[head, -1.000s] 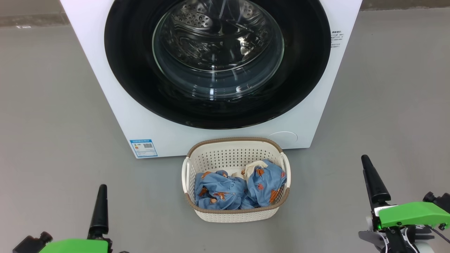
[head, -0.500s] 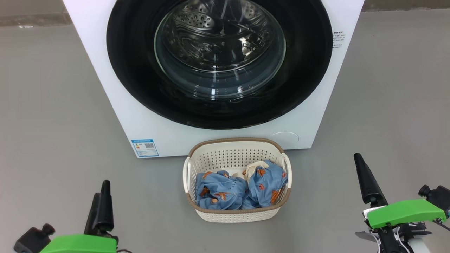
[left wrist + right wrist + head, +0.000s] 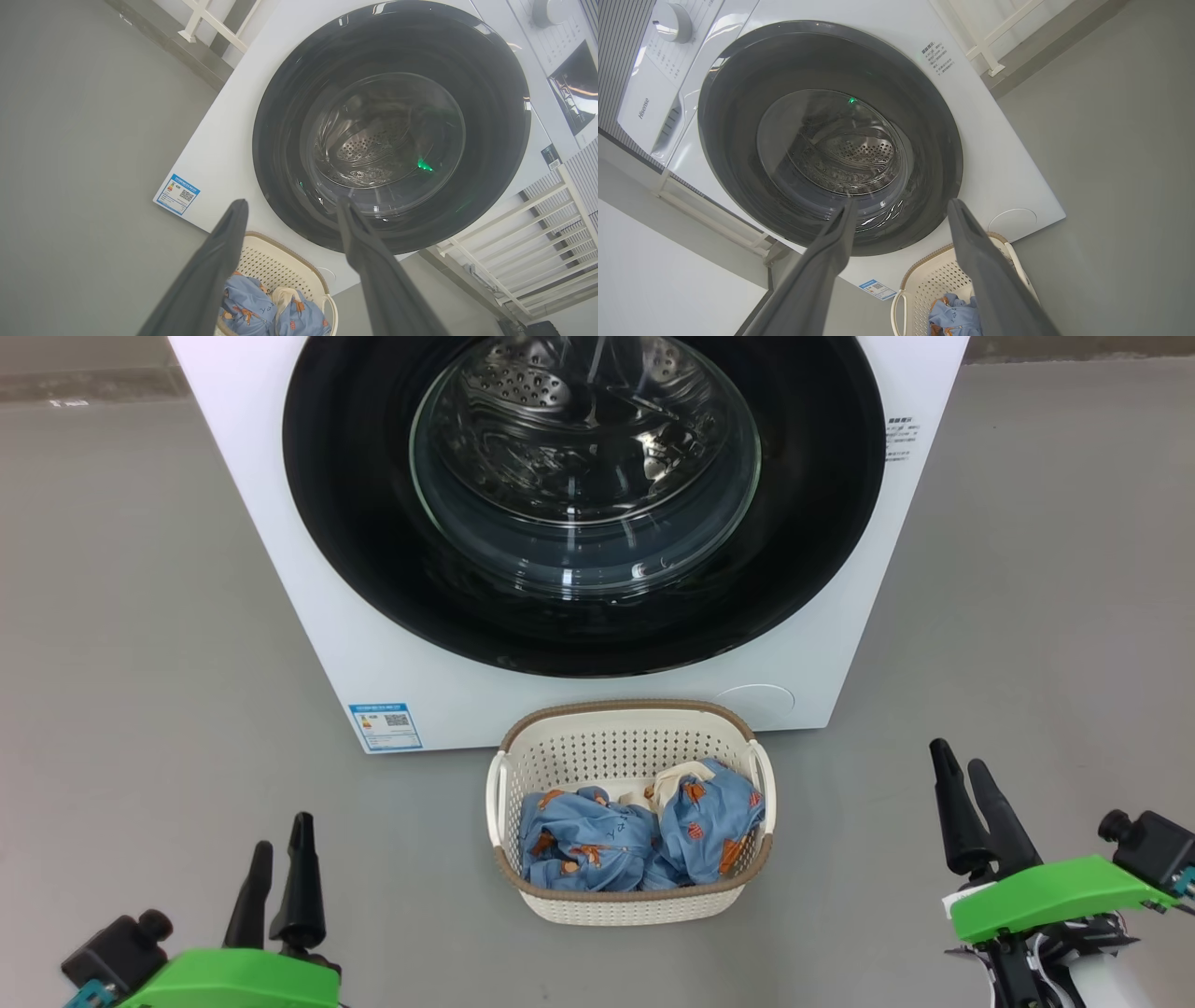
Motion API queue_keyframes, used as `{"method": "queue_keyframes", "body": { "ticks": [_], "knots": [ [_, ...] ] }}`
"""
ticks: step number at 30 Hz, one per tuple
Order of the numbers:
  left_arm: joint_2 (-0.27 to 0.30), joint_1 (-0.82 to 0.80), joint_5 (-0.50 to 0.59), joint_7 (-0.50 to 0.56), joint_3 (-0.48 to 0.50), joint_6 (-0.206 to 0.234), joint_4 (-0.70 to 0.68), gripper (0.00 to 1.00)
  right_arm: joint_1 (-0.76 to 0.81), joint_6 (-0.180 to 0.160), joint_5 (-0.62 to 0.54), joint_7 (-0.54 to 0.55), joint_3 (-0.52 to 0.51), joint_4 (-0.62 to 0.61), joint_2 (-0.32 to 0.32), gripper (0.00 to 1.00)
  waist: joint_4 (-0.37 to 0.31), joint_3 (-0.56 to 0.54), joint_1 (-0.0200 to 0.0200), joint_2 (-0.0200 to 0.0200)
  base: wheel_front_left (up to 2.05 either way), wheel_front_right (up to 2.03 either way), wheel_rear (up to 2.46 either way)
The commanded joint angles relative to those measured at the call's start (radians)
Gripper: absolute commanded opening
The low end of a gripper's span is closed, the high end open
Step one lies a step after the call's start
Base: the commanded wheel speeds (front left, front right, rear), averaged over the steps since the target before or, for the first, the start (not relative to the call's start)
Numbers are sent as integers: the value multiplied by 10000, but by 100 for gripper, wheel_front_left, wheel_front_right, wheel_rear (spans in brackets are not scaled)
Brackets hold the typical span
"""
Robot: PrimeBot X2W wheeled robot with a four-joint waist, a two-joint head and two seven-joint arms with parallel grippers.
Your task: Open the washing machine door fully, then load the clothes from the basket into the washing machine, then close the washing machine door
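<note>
Round glossy black door (image 3: pixel 583 513), bulging glass centre, shut on white boxy washer (image 3: pixel 420 700); crumpled blue bear-print clothes (image 3: pixel 635 840) fill cream perforated basket (image 3: pixel 624 709) just before it; left gripper (image 3: pixel 283 833), right gripper (image 3: pixel 956 755) splayed wide, empty

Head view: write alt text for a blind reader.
A white washing machine, its round black door shut, stands behind a cream basket of blue clothes. The left gripper and right gripper, both open, sit at the lower corners.
</note>
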Motion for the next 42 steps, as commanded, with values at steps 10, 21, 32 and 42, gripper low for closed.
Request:
{"method": "queue_keyframes", "body": {
  "ticks": [10,21,32,42],
  "knots": [
    [278,-617,1813,-449,60,162,-63,100,-695,47,-1531,-443,535,118,-229,100,24,-26,0,0,0,0,0],
    [219,-727,3008,-749,69,132,-70,100,-947,52,-2548,-736,857,605,-358,100,91,-75,0,0,0,0,0],
    [313,-835,4334,-1080,-147,191,214,100,-1124,57,-3759,-1059,1088,902,-472,100,111,-131,0,0,0,0,0],
    [395,-981,5249,-1332,-254,266,401,100,-1255,62,-4566,-1305,1233,1081,-518,100,104,-118,-1,0,0,0,0]
  ]
}}
